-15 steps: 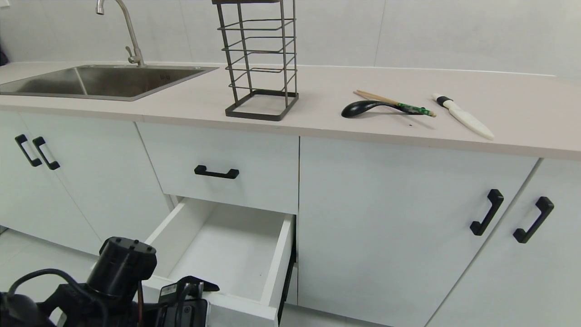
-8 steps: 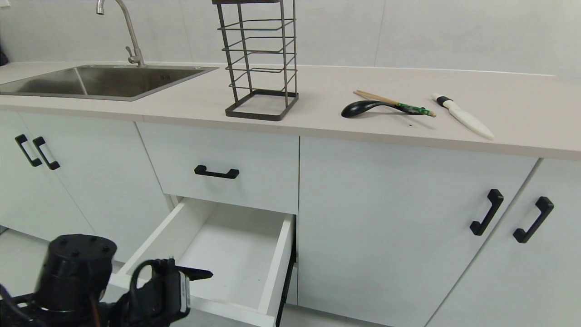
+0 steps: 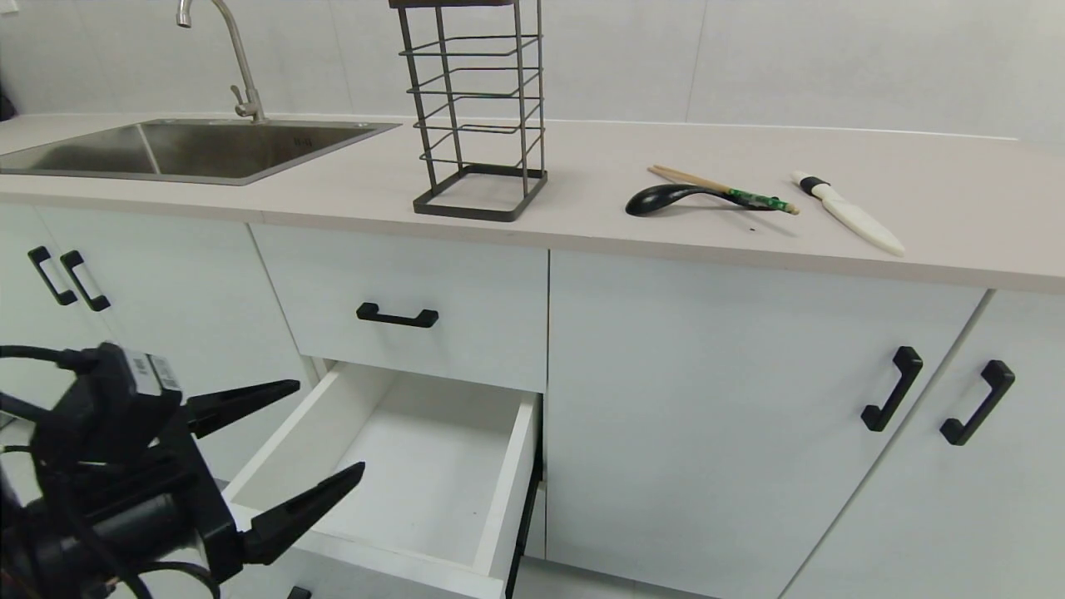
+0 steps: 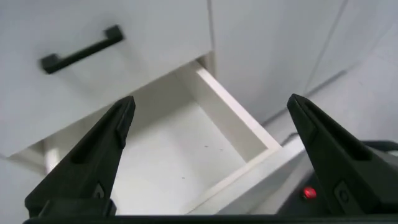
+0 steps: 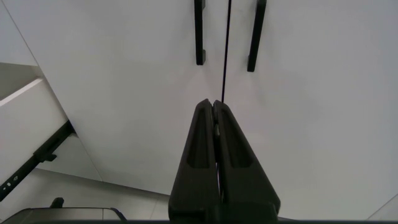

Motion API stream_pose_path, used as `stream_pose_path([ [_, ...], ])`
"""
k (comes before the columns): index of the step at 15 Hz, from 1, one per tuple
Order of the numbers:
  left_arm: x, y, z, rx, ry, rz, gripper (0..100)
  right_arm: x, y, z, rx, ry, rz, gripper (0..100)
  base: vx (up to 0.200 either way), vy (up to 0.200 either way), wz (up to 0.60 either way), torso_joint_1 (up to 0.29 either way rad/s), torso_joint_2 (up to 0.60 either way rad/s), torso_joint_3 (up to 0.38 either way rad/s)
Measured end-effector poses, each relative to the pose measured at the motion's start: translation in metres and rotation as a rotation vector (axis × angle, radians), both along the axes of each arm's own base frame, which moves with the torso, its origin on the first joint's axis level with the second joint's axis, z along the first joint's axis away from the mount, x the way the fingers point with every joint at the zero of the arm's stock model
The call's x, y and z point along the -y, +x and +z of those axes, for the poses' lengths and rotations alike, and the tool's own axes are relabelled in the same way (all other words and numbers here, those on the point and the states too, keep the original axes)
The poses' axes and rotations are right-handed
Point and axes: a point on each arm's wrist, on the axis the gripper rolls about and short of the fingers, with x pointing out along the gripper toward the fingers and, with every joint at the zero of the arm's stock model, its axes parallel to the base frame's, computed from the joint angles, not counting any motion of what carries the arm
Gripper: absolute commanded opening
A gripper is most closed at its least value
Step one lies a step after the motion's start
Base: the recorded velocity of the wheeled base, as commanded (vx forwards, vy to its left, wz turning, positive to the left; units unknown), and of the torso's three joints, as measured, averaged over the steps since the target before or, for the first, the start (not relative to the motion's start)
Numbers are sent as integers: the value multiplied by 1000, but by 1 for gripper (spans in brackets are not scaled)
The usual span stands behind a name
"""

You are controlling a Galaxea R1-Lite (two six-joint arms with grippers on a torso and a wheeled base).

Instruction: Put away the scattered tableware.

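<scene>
On the counter (image 3: 599, 162) stands the wire rack (image 3: 478, 112), near the front edge. Left of the rack is the sink (image 3: 208, 148). To the rack's right lies the spoon (image 3: 691, 194), with the chopsticks (image 3: 720, 187) across its handle, and farther right the knife (image 3: 849, 214). Below the rack is the pulled-out drawer (image 3: 509, 482), with the left pincer (image 3: 329, 426) over its left front corner.
</scene>
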Motion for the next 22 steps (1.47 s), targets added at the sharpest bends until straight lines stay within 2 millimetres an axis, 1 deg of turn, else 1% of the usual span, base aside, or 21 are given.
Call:
stream_pose_path([
  [1, -6, -6, 2, 25, -10, 32, 100, 0, 0, 0, 0, 0, 1, 0, 0, 0, 0, 0, 0, 0],
  [3, -17, -24, 3, 72, -33, 78, 100, 0, 0, 0, 0, 0, 1, 0, 0, 0, 0, 0, 0, 0],
  [7, -33, -75, -2, 197, -77, 158, 100, 0, 0, 0, 0, 0, 1, 0, 0, 0, 0, 0, 0, 0],
  [10, -42, -113, -18, 244, -82, 275, 100, 0, 0, 0, 0, 0, 0, 0, 0, 0, 0, 0, 0, 0],
  [13, -46, -143, -47, 247, -68, 382, 100, 0, 0, 0, 0, 0, 0, 0, 0, 0, 0, 0, 0, 0],
  [14, -46, -149, -60, 215, -55, 416, 100, 0, 0, 0, 0, 0, 1, 0, 0, 0, 0, 0, 0, 0],
  [16, -47, -155, -72, 195, -51, 488, 100, 0, 0, 0, 0, 0, 0, 0, 0, 0, 0, 0, 0, 0],
  [18, -48, -157, -74, 206, -88, 548, 100, 0, 0, 0, 0, 0, 0, 0, 0, 0, 0, 0, 0, 0],
  [20, -48, -158, -76, 206, -108, 552, 100, 0, 0, 0, 0, 0, 1, 0, 0, 0, 0, 0, 0, 0],
  [22, -49, -159, -80, 133, -179, 577, 100, 0, 0, 0, 0, 0, 0, 0, 0, 0, 0, 0, 0, 0],
])
